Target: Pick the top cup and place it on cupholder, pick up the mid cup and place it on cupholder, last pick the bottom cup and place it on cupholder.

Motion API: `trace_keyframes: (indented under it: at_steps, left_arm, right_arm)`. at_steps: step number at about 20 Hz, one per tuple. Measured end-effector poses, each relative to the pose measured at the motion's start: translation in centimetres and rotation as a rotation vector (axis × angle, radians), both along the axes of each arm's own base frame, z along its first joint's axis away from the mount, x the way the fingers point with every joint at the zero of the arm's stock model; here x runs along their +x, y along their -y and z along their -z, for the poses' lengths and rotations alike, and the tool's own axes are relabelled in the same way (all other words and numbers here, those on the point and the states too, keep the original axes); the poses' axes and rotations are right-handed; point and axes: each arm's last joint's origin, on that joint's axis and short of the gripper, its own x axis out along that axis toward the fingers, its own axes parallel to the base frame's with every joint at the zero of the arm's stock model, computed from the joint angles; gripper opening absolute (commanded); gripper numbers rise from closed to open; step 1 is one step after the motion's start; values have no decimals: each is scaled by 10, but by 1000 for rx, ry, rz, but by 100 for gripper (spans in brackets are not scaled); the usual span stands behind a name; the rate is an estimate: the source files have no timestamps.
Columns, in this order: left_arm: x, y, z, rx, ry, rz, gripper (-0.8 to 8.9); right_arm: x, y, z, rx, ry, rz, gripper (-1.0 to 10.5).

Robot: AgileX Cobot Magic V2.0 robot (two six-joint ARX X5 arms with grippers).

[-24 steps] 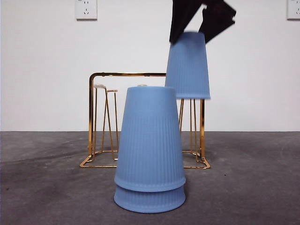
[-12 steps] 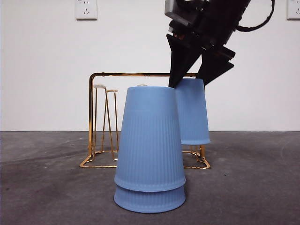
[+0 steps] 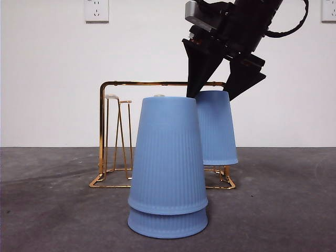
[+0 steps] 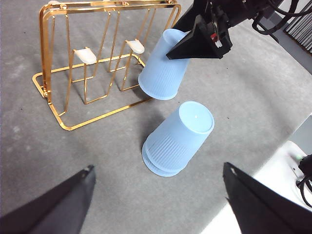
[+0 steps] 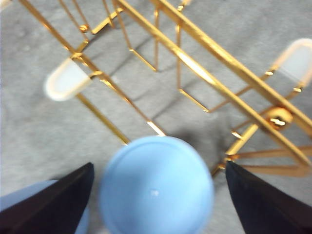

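Note:
A light blue cup (image 3: 215,128) hangs upside down over a prong at the right end of the gold wire cupholder (image 3: 102,131), slightly tilted. My right gripper (image 3: 212,98) stands over the cup's top, open, its jaws either side with a small gap; the right wrist view shows the cup (image 5: 156,190) between them above the cupholder (image 5: 204,73). A stack of two blue cups (image 3: 168,163) stands upside down on the table in front of the rack. My left gripper (image 4: 158,167) hovers high, open and empty, looking down on the stack (image 4: 178,139) and the cupholder (image 4: 53,92).
Two white-tipped prongs (image 4: 85,56) on the rack carry nothing. The grey table (image 3: 283,210) spreads left and right of the stack. A white wall with sockets (image 3: 96,9) stands behind. A white table edge (image 4: 287,165) shows in the left wrist view.
The right gripper brought the cup down from above the rack onto its right prong, then spread its jaws off it; the cup settled slightly lower. The stack stayed still.

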Motion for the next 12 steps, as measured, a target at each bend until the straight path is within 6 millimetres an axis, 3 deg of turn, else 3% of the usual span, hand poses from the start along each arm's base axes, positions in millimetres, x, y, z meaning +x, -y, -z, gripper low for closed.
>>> trace_keyframes:
  at_steps: [2,5,9,12]
  left_arm:
    - [0,0,0,1,-1,0,510]
    - [6,2,0,0,-1,5,510]
    - [22,14,-8,10,-15,57,509]
    - [39,31,-19,44,-9,91,509]
  right_arm:
    - [-5,4,-11,-1,37,20,441]
    - [-26,16,-44,52,127,25,441]
    - [-70,39,-82,90,170,28,441]
    - [-103,52,-98,107,167,17,441]
